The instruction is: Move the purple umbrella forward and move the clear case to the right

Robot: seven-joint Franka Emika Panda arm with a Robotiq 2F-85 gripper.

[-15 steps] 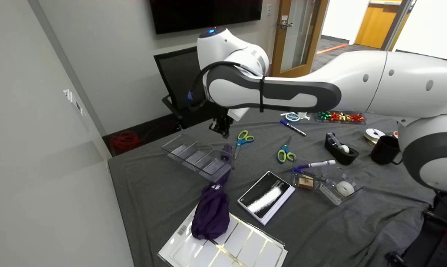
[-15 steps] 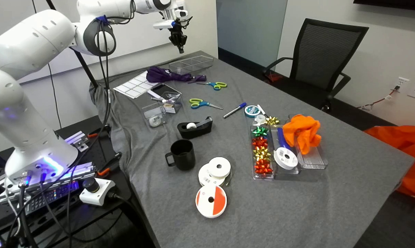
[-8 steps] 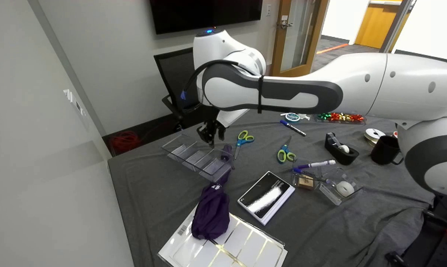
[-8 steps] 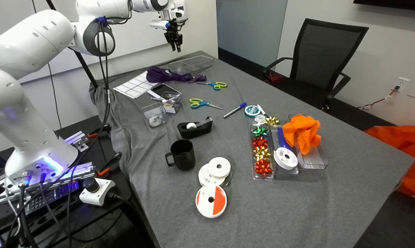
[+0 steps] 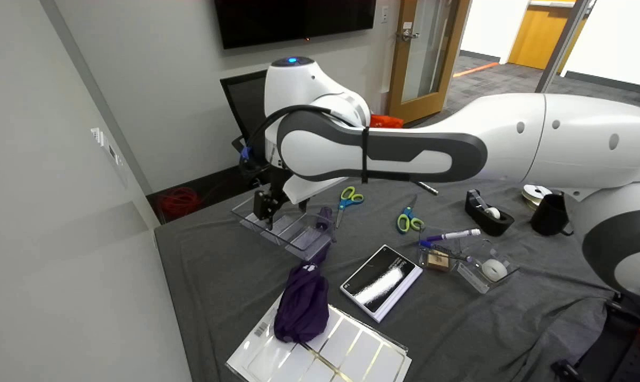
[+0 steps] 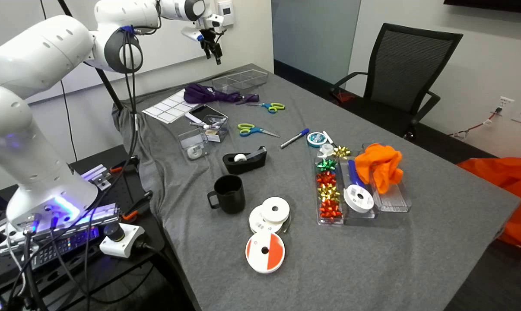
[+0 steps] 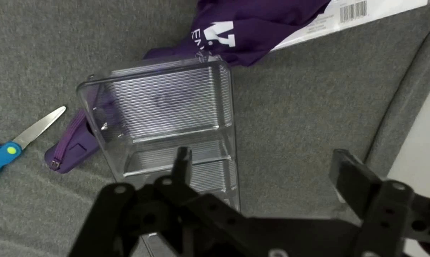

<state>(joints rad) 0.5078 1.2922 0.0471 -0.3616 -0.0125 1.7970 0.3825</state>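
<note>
Two task items toward the far end of the desk, going by an exterior view: one purple umbrella and one clear case, overlapping from the wrist camera's angle.

Umbrella first. Folded, lying flat and kinda floppy, with the fabric end on top of a white grid-patterned sheet. Diagonal long axis in the wrist view, from white-lettered fabric at upper right down to a purple handle at lower left, with blue-and-green scissors just beside. Closer to sideways in an exterior view, with handle end pointing away from the robot base.

Then the case: shallow, clear plastic, divided into compartments, long axis mostly up-and-down in the wrist view, so cutting across the umbrella's line. Bit of purple visible through the end compartment. Can't tell about real contact between the two.

As for the claw, spread wide, up above the desk, with one finger over the case and the other over grey cloth right beside it.

Also lying around: black tape dispenser, black mug, a row of gift bows.
</note>
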